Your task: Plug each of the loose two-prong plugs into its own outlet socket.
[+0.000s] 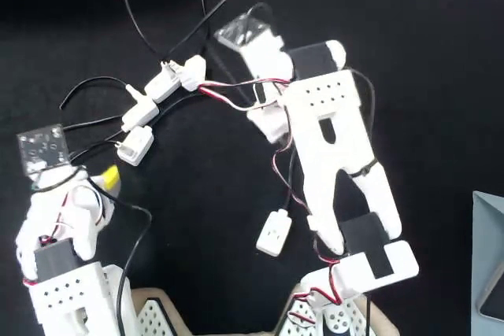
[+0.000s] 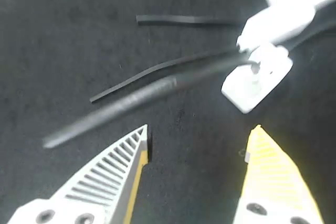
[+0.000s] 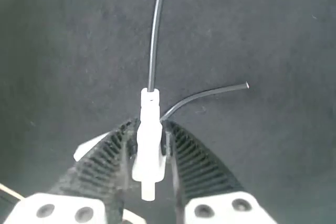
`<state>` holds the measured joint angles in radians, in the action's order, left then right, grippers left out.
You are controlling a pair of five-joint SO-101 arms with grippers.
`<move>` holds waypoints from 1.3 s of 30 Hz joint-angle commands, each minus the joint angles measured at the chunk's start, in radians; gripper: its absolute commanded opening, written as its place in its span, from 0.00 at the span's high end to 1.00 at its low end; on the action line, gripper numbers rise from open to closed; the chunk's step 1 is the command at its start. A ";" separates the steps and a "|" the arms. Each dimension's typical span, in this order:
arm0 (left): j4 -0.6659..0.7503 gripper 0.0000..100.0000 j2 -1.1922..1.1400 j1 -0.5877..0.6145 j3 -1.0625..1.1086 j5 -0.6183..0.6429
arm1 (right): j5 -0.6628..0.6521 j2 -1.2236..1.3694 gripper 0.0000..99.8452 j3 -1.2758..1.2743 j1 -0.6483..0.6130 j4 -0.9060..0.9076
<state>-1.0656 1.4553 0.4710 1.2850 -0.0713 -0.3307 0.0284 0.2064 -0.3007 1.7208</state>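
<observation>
The right gripper squeezes a white plug tight (its black wire trails over the dark table). The left gripper gapes apart near a white block.

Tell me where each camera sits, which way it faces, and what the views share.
High view: fixed above the black table, looking down; the left arm and right arm both show.
Left wrist view: on the left arm's wrist, looking past its open left gripper at a white connector block and black cords.
Right wrist view: on the right arm's wrist, looking along the right gripper, shut on a white plug.
Shared: the high view also shows that block by the left gripper's yellow finger.
</observation>
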 commanded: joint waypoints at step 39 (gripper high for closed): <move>0.236 0.70 0.012 -0.556 -0.065 0.311 | 0.117 -0.961 0.99 -1.185 -0.446 -0.970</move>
<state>-0.8447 1.4584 -0.0537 1.2329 0.2340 -0.2202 -0.9168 -0.9812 -0.7242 0.7756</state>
